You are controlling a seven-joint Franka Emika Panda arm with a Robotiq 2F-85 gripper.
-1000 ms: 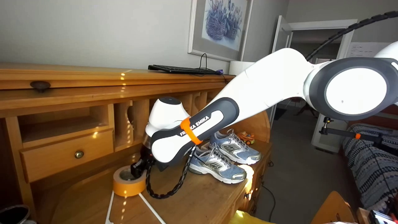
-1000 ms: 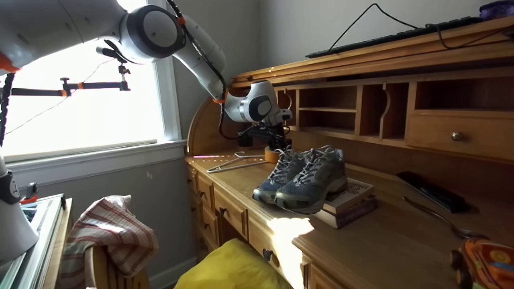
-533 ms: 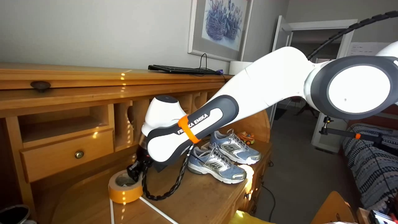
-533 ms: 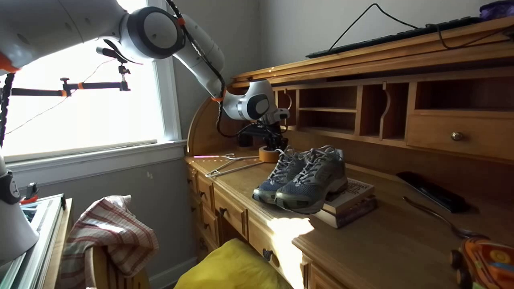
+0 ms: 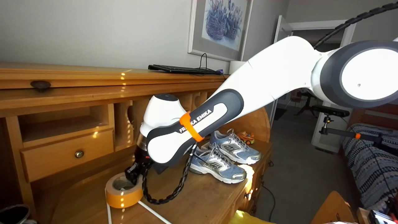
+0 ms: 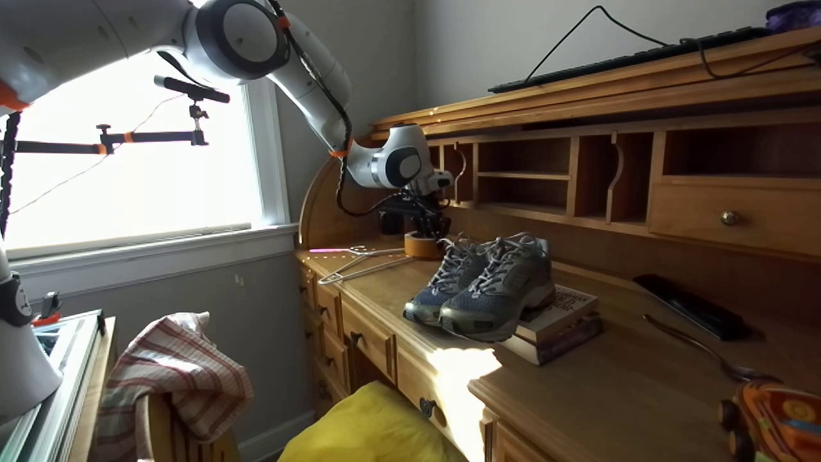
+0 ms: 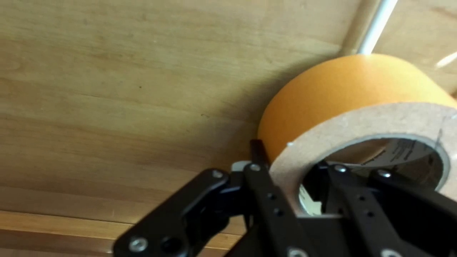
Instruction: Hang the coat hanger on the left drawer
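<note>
My gripper is shut on the wall of the orange tape roll (image 5: 122,199), one finger outside and one inside its hole, as the wrist view shows for the gripper (image 7: 290,157) and roll (image 7: 339,89). The gripper also shows in both exterior views (image 5: 133,175) (image 6: 431,224). The thin white coat hanger (image 6: 372,267) lies flat on the desk; its bars run to the roll's bottom edge, and the roll hides one end. A bar also shows in the wrist view (image 7: 378,26). The left drawer (image 5: 56,158) is shut, with a round knob, under a cubbyhole behind the gripper.
Blue-grey shoes (image 6: 507,289) stand beside the roll, partly on books (image 6: 564,314). Wooden cubbyholes (image 6: 523,174) line the back of the desk (image 6: 641,385). A second knobbed drawer (image 6: 770,221), a black case (image 6: 693,307) and a toy car (image 6: 782,417) are farther along.
The gripper and tape roll have moved together, leftward in both exterior views. The hanger has slid along with them. The drawer and shoes have not moved.
</note>
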